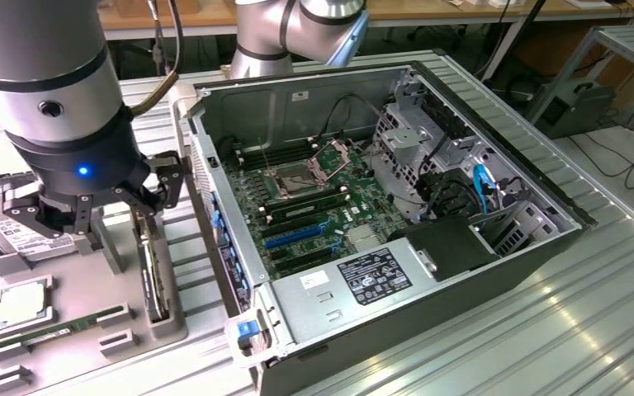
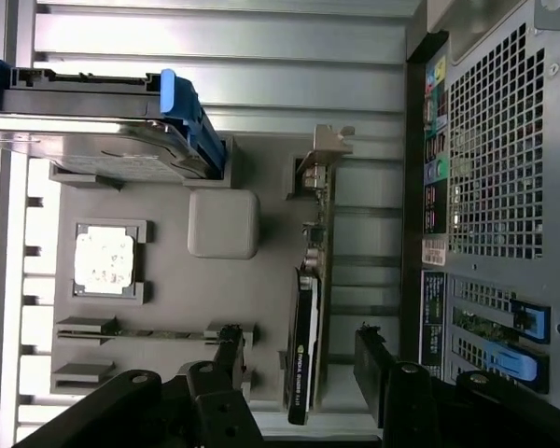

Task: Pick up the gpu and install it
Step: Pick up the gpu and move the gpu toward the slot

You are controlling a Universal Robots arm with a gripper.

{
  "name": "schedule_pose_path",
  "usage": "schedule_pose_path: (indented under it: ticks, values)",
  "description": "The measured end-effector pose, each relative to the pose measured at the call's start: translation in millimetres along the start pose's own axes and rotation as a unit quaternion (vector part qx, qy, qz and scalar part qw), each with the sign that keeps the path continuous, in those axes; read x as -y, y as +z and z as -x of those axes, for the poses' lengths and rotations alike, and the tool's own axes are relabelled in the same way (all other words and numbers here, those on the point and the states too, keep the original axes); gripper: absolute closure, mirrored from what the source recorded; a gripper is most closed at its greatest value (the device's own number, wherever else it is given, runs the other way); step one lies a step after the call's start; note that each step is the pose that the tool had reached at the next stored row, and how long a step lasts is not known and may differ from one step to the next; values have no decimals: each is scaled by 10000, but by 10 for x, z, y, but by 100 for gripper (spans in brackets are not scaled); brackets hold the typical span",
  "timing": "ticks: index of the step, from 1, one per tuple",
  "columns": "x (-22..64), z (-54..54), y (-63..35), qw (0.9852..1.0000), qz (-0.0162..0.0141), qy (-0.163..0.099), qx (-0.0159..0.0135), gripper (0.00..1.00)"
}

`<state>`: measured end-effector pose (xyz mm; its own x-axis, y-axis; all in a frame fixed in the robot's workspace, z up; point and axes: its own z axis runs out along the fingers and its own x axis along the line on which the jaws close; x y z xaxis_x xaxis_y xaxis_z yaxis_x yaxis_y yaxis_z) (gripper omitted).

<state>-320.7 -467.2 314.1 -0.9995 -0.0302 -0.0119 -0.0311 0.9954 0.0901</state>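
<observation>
Over the tray's (image 1: 86,285) edge by the case (image 1: 405,334), the gripper (image 1: 80,219) hung wide open, empty, above the gpu (image 2: 310,308). Off-centre closing could tip it.

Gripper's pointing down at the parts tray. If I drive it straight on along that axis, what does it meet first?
Most likely the gpu, standing edge-on in the gray tray: the wrist view shows it between the open gripper's fingers. Depth is hard to judge.

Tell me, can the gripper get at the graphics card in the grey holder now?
Probably yes. The gripper is open over the graphics card, which stands on edge in the grey holder. Its fingers are on either side of the card, and nothing lies between.
</observation>
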Motion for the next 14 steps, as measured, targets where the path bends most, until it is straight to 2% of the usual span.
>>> schedule_pose_path:
  ticks: [10,14]
  values:
    - [33,28,172,10000,3,37,4,40]
    - [89,37,233,10000,6,60,6,40]
